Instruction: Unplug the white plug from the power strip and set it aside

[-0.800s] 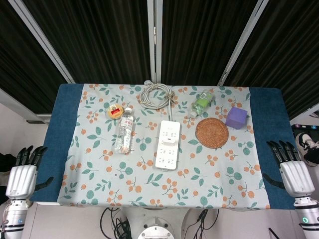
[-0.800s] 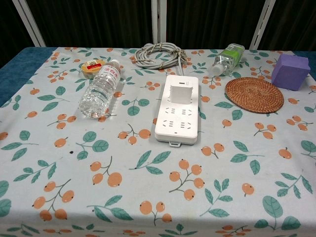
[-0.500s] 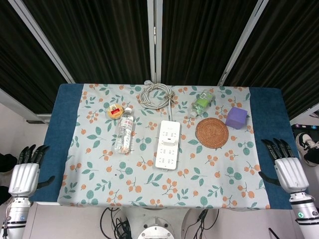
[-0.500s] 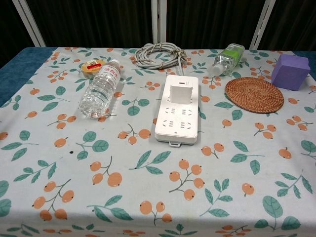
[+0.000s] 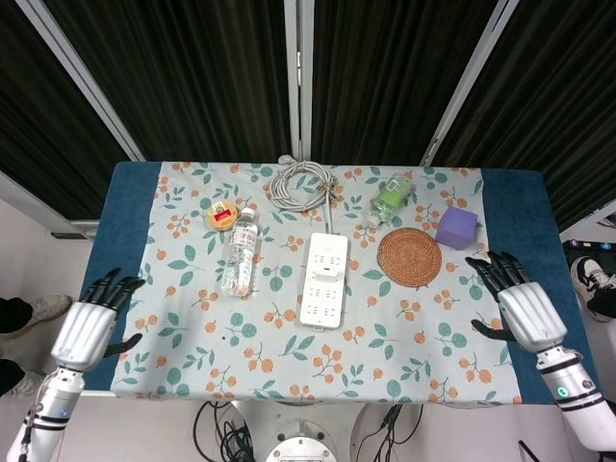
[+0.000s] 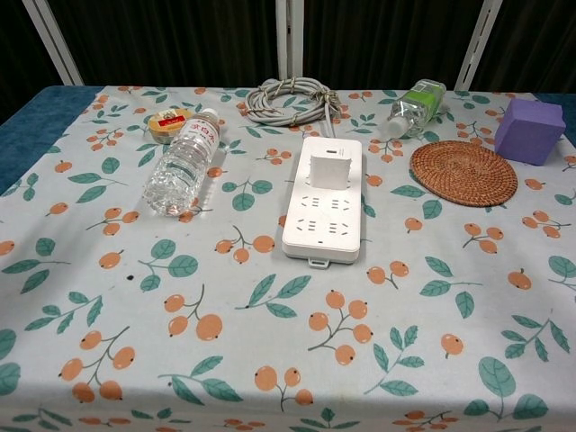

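Observation:
A white power strip [image 5: 324,278] [image 6: 325,199] lies lengthwise in the middle of the floral tablecloth. The white plug [image 5: 327,270] [image 6: 329,170] stands in its middle sockets, upright and square. My left hand [image 5: 89,325] hovers over the table's front left corner, fingers apart, holding nothing. At the right edge my right hand [image 5: 517,306] is also open and empty, a little nearer than the purple cube. Both hands are far from the strip, and neither shows in the chest view.
A clear water bottle [image 5: 240,250] lies left of the strip, with a small round tin [image 5: 222,215] behind it. The coiled grey cable [image 5: 301,184] sits at the back. A green bottle [image 5: 391,198], woven coaster [image 5: 409,256] and purple cube [image 5: 456,227] stand to the right.
Both hands have come inward and forward from the table's outer front corners toward the cloth. The strip and plug have not moved.

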`<state>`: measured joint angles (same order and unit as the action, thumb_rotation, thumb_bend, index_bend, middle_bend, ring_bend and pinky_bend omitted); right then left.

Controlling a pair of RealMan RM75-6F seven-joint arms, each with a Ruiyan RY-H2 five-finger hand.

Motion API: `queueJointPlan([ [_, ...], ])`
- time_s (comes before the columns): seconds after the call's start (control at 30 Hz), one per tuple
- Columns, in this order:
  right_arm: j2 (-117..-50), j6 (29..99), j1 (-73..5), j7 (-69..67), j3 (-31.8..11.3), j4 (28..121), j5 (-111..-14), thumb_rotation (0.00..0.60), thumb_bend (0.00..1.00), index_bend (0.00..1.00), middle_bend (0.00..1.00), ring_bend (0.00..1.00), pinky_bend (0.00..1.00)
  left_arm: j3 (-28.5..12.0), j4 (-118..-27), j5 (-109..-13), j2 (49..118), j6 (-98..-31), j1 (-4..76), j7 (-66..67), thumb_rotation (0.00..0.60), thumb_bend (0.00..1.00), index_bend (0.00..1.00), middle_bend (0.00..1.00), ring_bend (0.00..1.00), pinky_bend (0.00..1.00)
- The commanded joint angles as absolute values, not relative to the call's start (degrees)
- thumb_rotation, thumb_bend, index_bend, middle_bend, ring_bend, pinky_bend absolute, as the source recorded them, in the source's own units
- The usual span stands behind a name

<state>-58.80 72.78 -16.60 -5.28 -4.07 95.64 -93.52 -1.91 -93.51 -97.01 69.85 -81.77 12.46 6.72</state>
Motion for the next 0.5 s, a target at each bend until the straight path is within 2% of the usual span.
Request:
queueJointPlan([
  [0.03,-56.68,64.72,-23.51,-2.83,-6.87,100.34,-93.14,0.6,0.12,0.0,0.14,0.0,0.04,-1.59,-95.44,-104.37,69.6,-75.9,19.65,5.12,0.6,0.14,0.19,0.18,0.07,0.23],
  [0.33,-60.63,47.4,-37.37,4.36,-12.61,102.66,-82.47,0.6,0.16,0.01,0.17,0.0,0.14,-4.63,-95.25,-106.37,77.41,-60.25,33.94,5.48,0.6,0.21,0.19,0.19,0.07,0.22],
  [0.5,-65.22,42.42,-43.02,10.12,-14.19,100.56,-75.37,0.6,0.18,0.05,0.19,0.03,0.21,-5.81,-92.0,-103.75,83.0,-53.93,39.05,6.7,0.6,0.22,0.19,0.19,0.07,0.22],
])
